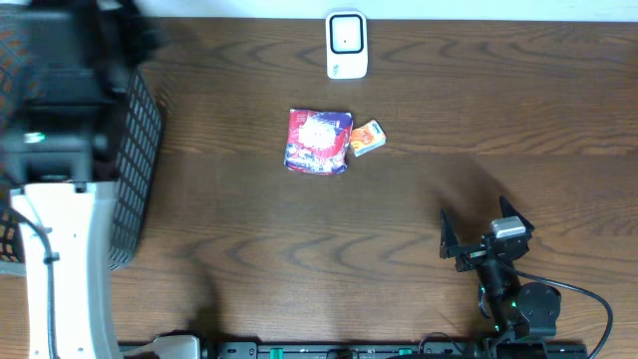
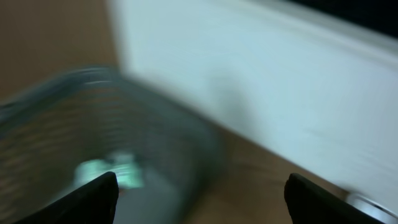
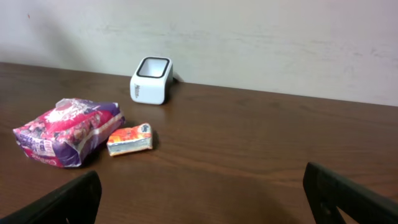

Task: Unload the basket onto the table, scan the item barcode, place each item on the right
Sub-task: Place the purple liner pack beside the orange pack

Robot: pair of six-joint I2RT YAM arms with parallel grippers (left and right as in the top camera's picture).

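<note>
Left gripper (image 2: 199, 200) gapes empty over the black mesh basket (image 1: 140, 140), far left. Right gripper (image 1: 478, 223), also apart and empty, faces the purple-red snack packet (image 1: 318, 141).

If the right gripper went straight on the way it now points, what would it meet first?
Probably nothing: ahead of the right gripper lies bare table up to the wall; the orange packet sits left of that line.

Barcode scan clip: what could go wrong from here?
The orange packet lies close beside the purple packet, so a grasp on one may nudge the other. No barcode shows on either, so the wrong face might meet the scanner.
</note>
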